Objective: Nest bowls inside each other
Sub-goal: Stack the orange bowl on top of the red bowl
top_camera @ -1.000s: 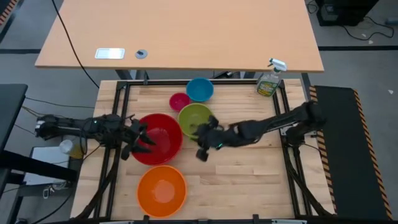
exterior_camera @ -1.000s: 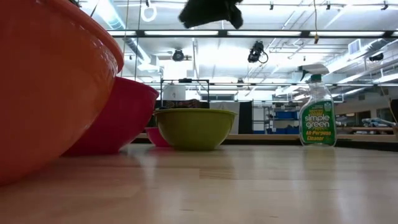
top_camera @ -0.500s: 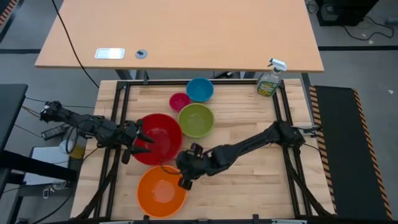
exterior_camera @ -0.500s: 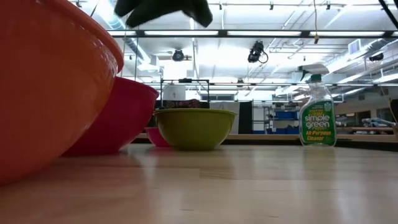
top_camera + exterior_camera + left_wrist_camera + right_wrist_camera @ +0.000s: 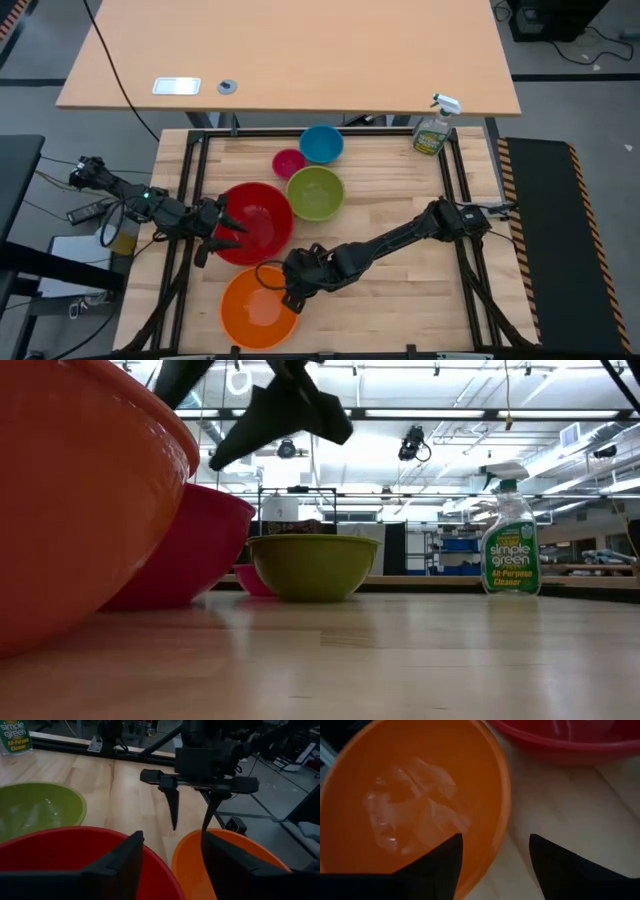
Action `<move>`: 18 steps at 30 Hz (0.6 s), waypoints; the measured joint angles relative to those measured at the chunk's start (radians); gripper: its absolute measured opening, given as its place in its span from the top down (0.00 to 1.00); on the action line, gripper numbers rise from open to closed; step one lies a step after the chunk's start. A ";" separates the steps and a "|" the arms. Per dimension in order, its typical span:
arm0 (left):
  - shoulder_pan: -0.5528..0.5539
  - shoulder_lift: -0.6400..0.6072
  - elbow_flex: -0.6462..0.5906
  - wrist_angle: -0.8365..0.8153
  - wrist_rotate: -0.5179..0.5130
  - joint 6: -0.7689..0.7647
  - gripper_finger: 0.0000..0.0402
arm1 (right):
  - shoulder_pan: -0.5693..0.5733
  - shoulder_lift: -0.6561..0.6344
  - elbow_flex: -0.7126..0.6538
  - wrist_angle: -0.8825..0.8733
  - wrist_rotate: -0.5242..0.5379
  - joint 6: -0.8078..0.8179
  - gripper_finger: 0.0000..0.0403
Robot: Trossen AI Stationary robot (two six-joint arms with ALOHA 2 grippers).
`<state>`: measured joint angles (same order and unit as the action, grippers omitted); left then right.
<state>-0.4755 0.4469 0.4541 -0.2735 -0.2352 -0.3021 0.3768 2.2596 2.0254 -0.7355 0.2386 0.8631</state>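
— Now, where's the right gripper [image 5: 287,292]?
— Spread wide, empty, straddling the orange bowl [image 5: 260,308]'s near rim. Red bowl [image 5: 254,222] just beyond; left gripper [image 5: 222,228] parted over its edge, holding nothing.
— How should it handle?
— Light, stiff, glossy plastic, likely slippery; pinch the rim wall.

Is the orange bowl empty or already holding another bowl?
Empty: the orange bowl shows only its bare glossy inside in the high and right wrist views.

We get bright, even light from ceiling strips [image 5: 300,412], glare inside the orange bowl [image 5: 410,805], and soft blur on close stuff in both wrist views.
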 joint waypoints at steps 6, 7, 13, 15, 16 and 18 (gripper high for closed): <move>0.000 0.001 0.000 -0.001 0.000 -0.018 0.47 | 0.001 0.058 0.000 0.013 -0.027 0.007 0.42; 0.000 0.001 0.000 -0.002 0.000 -0.018 0.47 | 0.001 0.064 0.000 0.014 -0.032 0.006 0.42; 0.001 0.001 0.000 -0.008 0.000 -0.018 0.47 | 0.001 0.063 0.000 -0.001 -0.018 0.024 0.47; 0.001 0.005 0.000 -0.008 0.000 -0.018 0.47 | 0.001 0.063 0.000 -0.001 -0.019 0.032 0.52; 0.001 0.005 0.000 -0.008 0.000 -0.018 0.47 | 0.001 0.063 0.000 0.000 -0.024 0.032 0.55; 0.001 0.005 -0.001 -0.009 0.000 -0.018 0.47 | 0.001 0.063 0.000 -0.002 -0.036 0.036 0.63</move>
<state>-0.4747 0.4519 0.4534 -0.2821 -0.2352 -0.3202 0.3775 2.3226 2.0251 -0.7372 0.2024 0.8989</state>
